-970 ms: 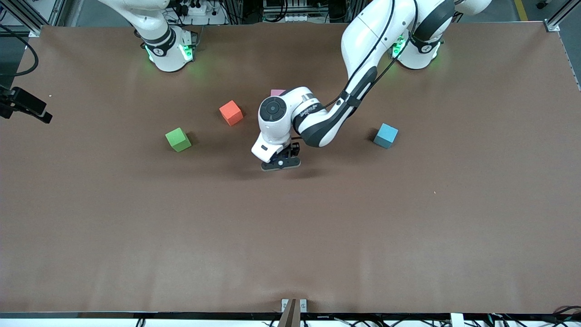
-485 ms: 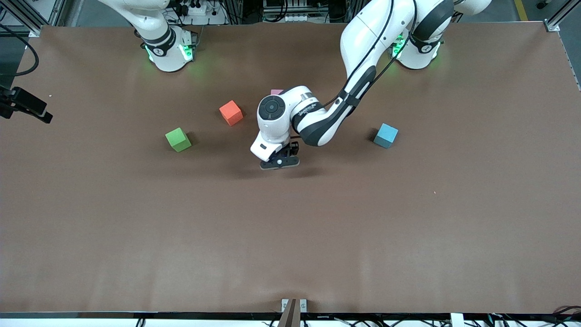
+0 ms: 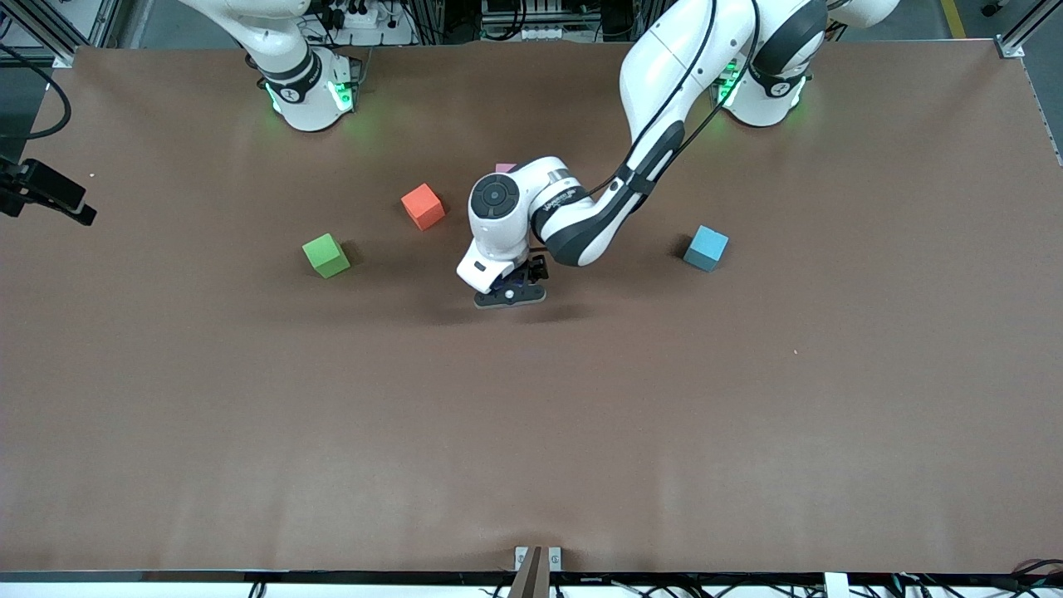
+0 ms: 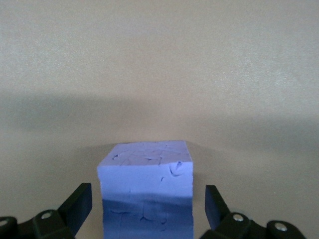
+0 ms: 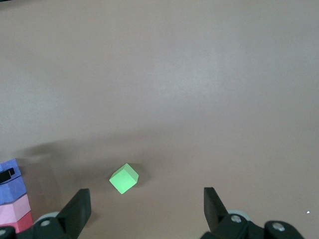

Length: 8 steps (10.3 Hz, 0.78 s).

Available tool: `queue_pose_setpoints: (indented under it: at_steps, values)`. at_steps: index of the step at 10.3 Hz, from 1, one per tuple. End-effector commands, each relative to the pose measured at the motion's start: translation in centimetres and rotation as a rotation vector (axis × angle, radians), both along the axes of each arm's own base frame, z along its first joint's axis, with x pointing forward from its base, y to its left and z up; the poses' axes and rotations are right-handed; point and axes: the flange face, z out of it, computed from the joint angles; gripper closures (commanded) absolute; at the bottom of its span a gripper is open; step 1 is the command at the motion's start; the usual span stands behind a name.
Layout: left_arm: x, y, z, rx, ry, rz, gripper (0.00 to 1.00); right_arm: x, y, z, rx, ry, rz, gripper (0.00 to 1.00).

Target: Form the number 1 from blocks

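Note:
A purple block (image 4: 146, 189) rests on the table between the fingers of my left gripper (image 4: 147, 200), which is open with a gap on each side of it. In the front view that gripper (image 3: 509, 295) is low over the middle of the table. The left arm covers most of the row of blocks, and only a pink block (image 3: 505, 168) peeks out past its wrist. The right wrist view shows a purple block (image 5: 10, 181), a pink block (image 5: 12, 211) and a red block (image 5: 19, 227) touching in a line. My right gripper (image 5: 145, 206) hangs open and empty high over the table.
An orange cube (image 3: 423, 206) and a green cube (image 3: 325, 255) lie toward the right arm's end of the table. A light blue cube (image 3: 706, 247) lies toward the left arm's end. My black right gripper (image 3: 41, 195) juts in at the table edge.
My left gripper has opened and let go of the purple block, which now stands on the table. The left arm has shifted only slightly. The right arm has not moved.

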Motion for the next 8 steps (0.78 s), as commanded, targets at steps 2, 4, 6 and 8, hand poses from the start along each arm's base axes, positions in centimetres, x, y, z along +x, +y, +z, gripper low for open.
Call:
queue_pose_setpoints:
  at_steps: [2, 4, 6, 8]
  values:
    - [0.0, 0.0, 2.8, 0.038, -0.019, 0.0, 0.0, -0.4, 0.0, 0.3, 0.009, -0.002, 0.006, 0.0]
    - [-0.2, 0.3, 5.1, 0.057, -0.009, 0.004, 0.0, -0.4, 0.0, 0.3, 0.009, -0.002, 0.008, 0.0]
    - [1.6, 2.2, 7.3, 0.085, -0.004, 0.035, 0.0, -0.4, 0.3, 0.2, 0.009, 0.001, 0.012, 0.0]
    - [5.7, 6.9, 11.0, 0.106, 0.0, 0.082, 0.0, -0.4, 0.1, 0.1, 0.009, 0.002, 0.029, 0.0]
